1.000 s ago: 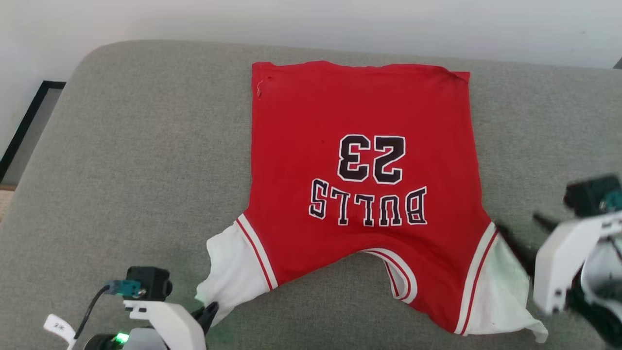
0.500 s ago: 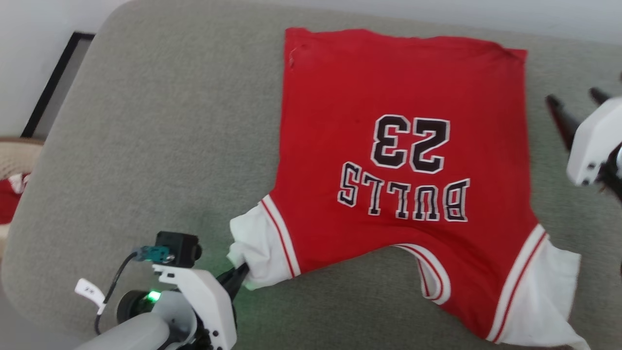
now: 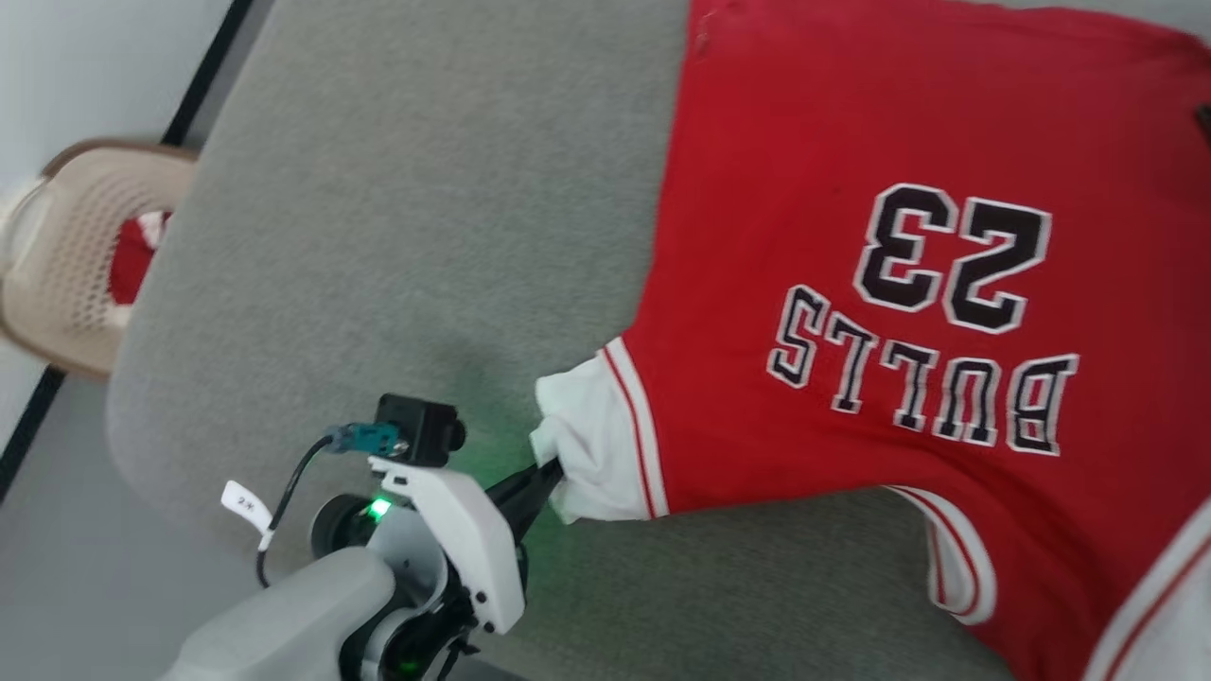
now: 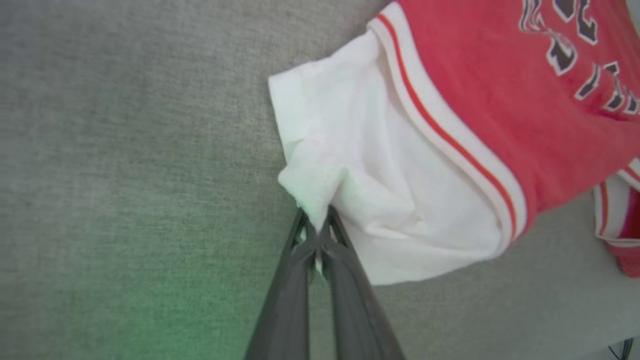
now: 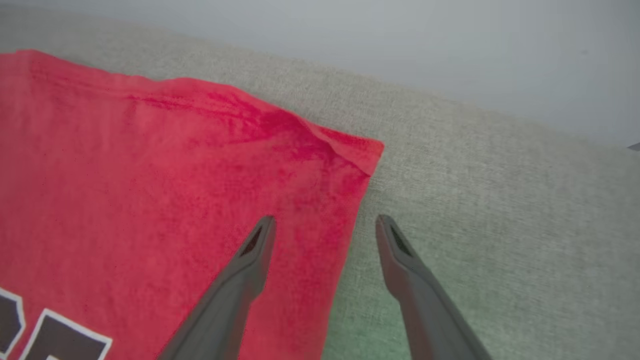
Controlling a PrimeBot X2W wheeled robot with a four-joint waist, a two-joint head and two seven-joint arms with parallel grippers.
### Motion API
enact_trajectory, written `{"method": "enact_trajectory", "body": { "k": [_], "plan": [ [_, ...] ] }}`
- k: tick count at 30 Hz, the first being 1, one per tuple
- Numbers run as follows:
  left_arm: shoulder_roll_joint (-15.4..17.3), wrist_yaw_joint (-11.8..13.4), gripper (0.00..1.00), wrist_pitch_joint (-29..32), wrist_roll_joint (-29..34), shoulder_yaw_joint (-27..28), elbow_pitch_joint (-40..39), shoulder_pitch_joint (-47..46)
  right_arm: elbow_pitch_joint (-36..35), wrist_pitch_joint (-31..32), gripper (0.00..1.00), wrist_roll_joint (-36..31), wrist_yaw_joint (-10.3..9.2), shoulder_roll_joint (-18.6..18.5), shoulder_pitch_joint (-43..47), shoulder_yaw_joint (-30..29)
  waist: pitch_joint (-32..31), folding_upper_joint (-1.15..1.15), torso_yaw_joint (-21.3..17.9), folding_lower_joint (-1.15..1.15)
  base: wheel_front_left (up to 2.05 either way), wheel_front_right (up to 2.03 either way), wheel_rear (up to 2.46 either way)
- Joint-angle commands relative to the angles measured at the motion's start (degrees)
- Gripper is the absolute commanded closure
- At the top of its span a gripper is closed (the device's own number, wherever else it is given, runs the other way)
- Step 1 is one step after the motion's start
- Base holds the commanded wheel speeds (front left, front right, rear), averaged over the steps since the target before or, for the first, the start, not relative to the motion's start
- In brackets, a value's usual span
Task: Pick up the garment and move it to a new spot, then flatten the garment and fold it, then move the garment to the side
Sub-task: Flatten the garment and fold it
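Note:
The garment [image 3: 814, 189], a red jersey T-shirt with white sleeves and black "23" numerals, lies spread face up on the grey cushion [image 3: 397, 236]. My left gripper [image 3: 549, 470] is shut on the bunched edge of its white sleeve [image 4: 360, 185], and the left wrist view has both fingers pinched together on a fold of that cloth [image 4: 316, 227]. My right gripper [image 5: 325, 222] stands open above the garment's side edge near a red hem corner [image 5: 350, 147]: one finger is over the red cloth [image 5: 150, 175], the other over the cushion [image 5: 500, 200].
A beige plastic basket [image 3: 66, 255] holding red-and-white cloth stands on the floor past the cushion's left edge. A pale wall [image 5: 400, 40] runs behind the cushion. Bare cushion surface extends left of the garment.
The head camera has turned, shifting the whole scene right and bringing the basket into view. My left gripper stays shut on the white sleeve, which is now more gathered. The right gripper has left the head view.

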Motion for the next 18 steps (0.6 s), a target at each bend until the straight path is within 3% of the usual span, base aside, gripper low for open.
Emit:
{"method": "enact_trajectory", "body": {
  "k": [1,8,9,10,11,18],
  "plan": [
    [-0.49,-0.40,1.00,-0.23,0.47,-0.16,0.88,-0.88,1.45,0.77,0.00,-0.25,-0.02,-0.50,-1.00,-0.53,2.01,0.00,2.41,0.00,0.00,0.00,0.00],
    [-4.22,-3.36,1.00,-1.45,0.98,-0.29,5.70,-2.39,12.22,5.00,0.00,-4.07,-0.02,-1.18,-3.72,-3.42,3.86,0.00,5.48,0.00,0.00,0.00,0.00],
    [-4.59,-3.71,1.00,-1.72,1.04,-0.31,6.49,-2.43,13.62,5.83,0.04,-4.77,-0.02,-1.20,-3.63,-3.28,4.00,0.00,5.64,0.00,0.00,0.00,0.00],
    [-4.93,-3.98,1.00,-1.82,0.96,-0.29,7.16,-2.38,14.69,6.34,0.58,-5.49,-0.02,-1.32,-3.29,-3.07,4.04,0.00,5.78,0.00,0.00,0.00,0.00],
    [-5.20,-4.29,1.00,-1.94,0.83,-0.23,7.77,-2.39,15.82,7.00,1.00,-5.93,-0.02,-1.31,-3.19,-3.29,4.04,0.00,5.80,0.00,0.00,0.00,0.00],
    [-5.22,-5.07,1.00,-3.22,0.28,0.67,11.45,-2.12,17.29,7.96,1.00,-6.77,-0.03,-0.34,-4.92,-3.01,2.89,0.00,3.47,0.00,0.00,0.00,0.00]
  ]
}}
